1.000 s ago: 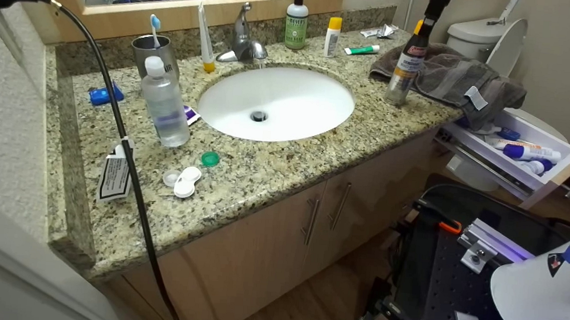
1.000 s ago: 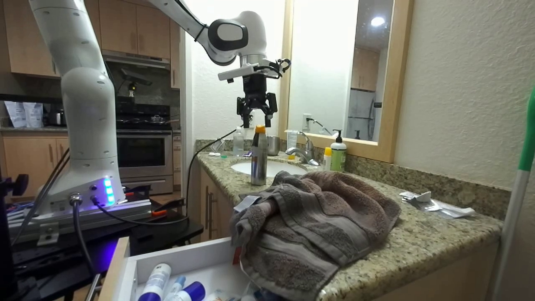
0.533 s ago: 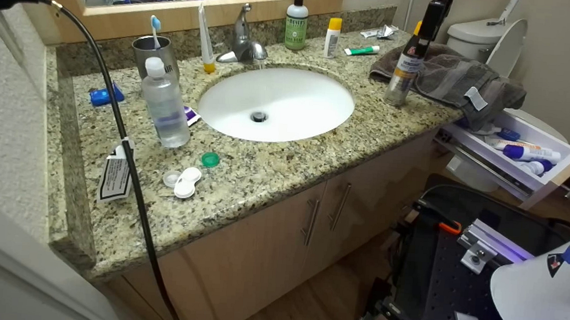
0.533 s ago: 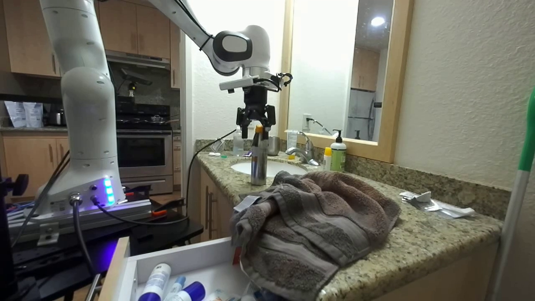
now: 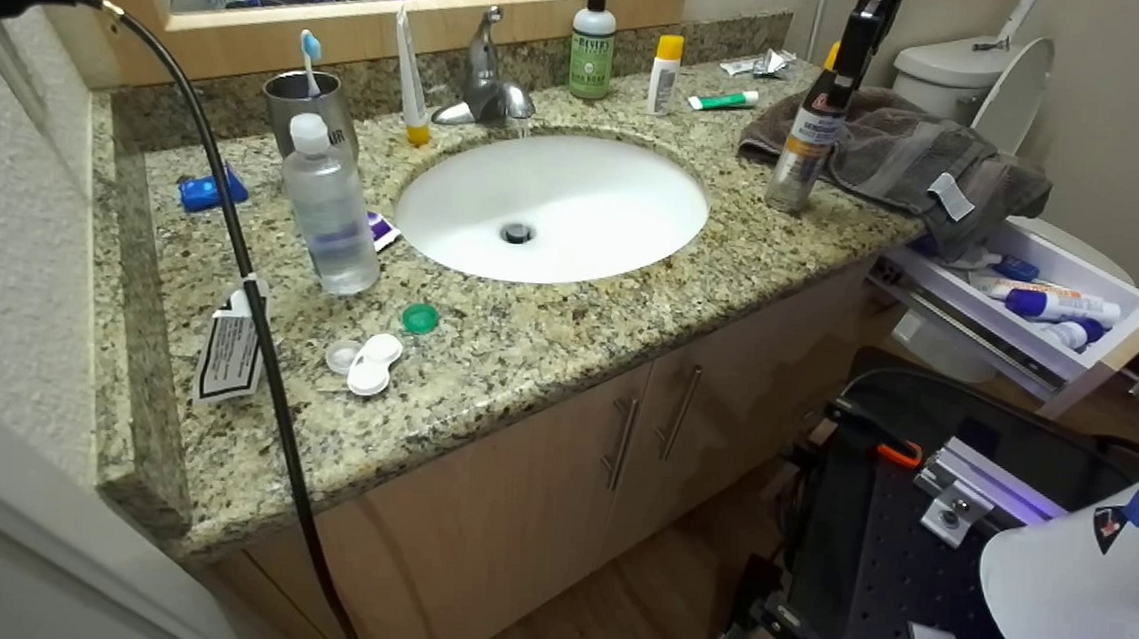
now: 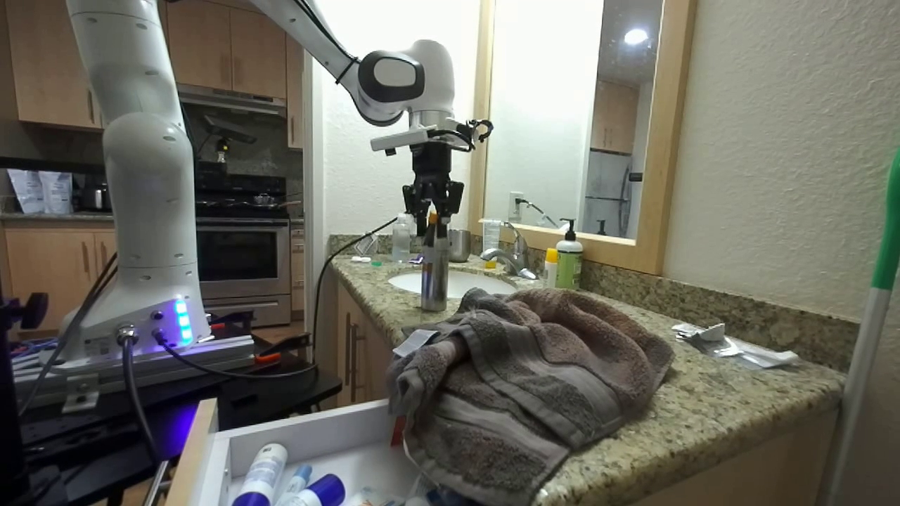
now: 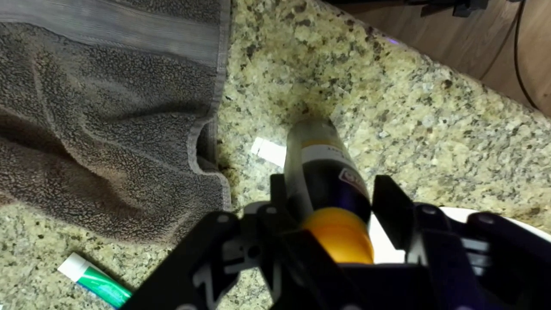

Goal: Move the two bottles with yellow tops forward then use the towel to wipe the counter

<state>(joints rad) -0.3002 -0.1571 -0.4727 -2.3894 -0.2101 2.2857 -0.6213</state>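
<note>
The dark bottle with a yellow top (image 5: 809,141) stands upright on the granite counter (image 5: 569,330), between the sink and the towel. My gripper (image 6: 433,228) points down over it, one finger each side of its upper body; in the wrist view the fingers (image 7: 389,200) press against it just past the orange-yellow cap. The pale bottle with a yellow top (image 5: 664,78) is farther back, beside the green soap bottle, untouched. The grey-brown towel (image 6: 555,358) lies bunched at the counter's end and droops over the drawer; the wrist view has the towel (image 7: 129,77) left of the bottle.
A white sink (image 5: 578,200) with its faucet (image 5: 486,83) is close to the held bottle. The drawer (image 5: 1115,338) hangs open beneath the towel. A green soap bottle (image 5: 591,50), a green tube (image 5: 723,101) and a clear bottle (image 5: 331,218) stand or lie on the counter.
My gripper came down over the dark bottle's top, and then its fingers drew together against the bottle's sides. The bottle has shifted very slightly.
</note>
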